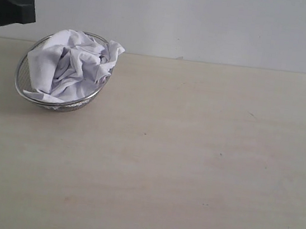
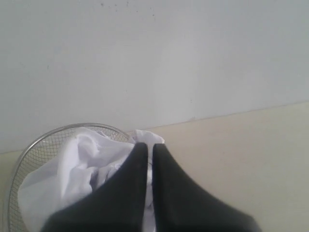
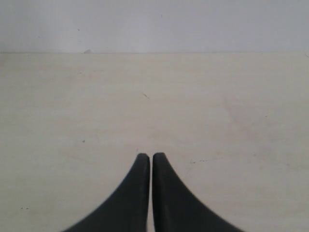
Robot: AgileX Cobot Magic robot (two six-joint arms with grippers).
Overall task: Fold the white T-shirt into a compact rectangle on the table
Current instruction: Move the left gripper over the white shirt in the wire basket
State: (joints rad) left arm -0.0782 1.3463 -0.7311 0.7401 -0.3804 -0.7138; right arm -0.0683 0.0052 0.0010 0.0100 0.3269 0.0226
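Note:
The white T-shirt (image 1: 72, 64) lies crumpled in a silver wire-mesh basket (image 1: 21, 77) at the back left of the table (image 1: 191, 165). Its lettering and neck tag are hidden in the folds. My left gripper (image 2: 150, 146) is shut with nothing between its black fingers, hovering above the basket's near side, the T-shirt (image 2: 72, 169) just beyond its tips. In the exterior view only a black part of the left arm (image 1: 9, 5) shows at the top left. My right gripper (image 3: 151, 156) is shut and empty over bare table (image 3: 193, 106), out of the exterior view.
A pale wall (image 1: 210, 20) rises behind the table's far edge. The beige wood-grain surface stretches wide to the right of the basket, with only faint specks on it.

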